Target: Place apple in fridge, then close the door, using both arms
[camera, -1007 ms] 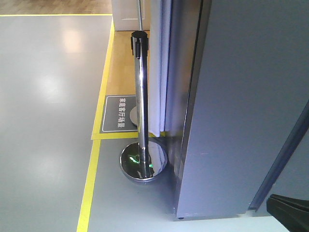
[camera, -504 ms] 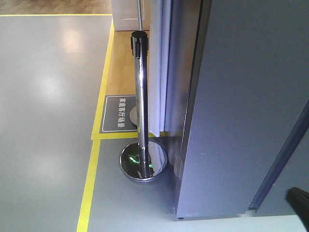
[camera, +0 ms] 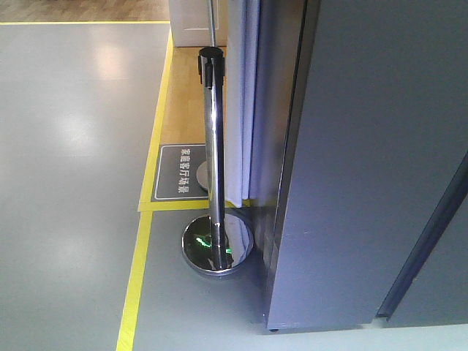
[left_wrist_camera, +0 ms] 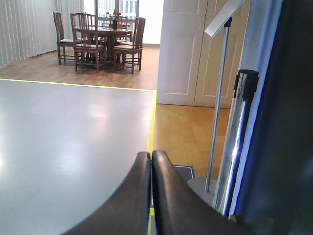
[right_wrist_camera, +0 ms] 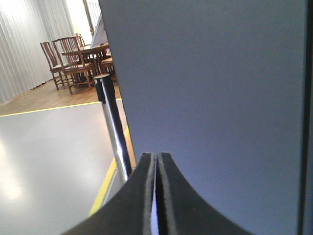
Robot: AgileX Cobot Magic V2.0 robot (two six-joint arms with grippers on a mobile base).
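Observation:
The fridge (camera: 351, 161) fills the right of the front view with its flat dark grey outside; a dark seam runs diagonally at its lower right and no white inside shows. The apple is out of view. Neither gripper shows in the front view. In the left wrist view my left gripper (left_wrist_camera: 151, 154) is shut and empty over the grey floor, with the fridge's dark side (left_wrist_camera: 286, 122) at the right. In the right wrist view my right gripper (right_wrist_camera: 156, 155) is shut and empty, close in front of the fridge's grey face (right_wrist_camera: 210, 78).
A chrome barrier post (camera: 213, 146) on a round base (camera: 218, 245) stands just left of the fridge; it also shows in the left wrist view (left_wrist_camera: 239, 127) and the right wrist view (right_wrist_camera: 113, 127). Yellow floor tape (camera: 135, 278), a floor sign (camera: 183, 172), and a dining table with chairs (left_wrist_camera: 102, 39) lie beyond.
A black arm part at the bottom right of the front view has slid out of the frame. The fridge and post have not moved.

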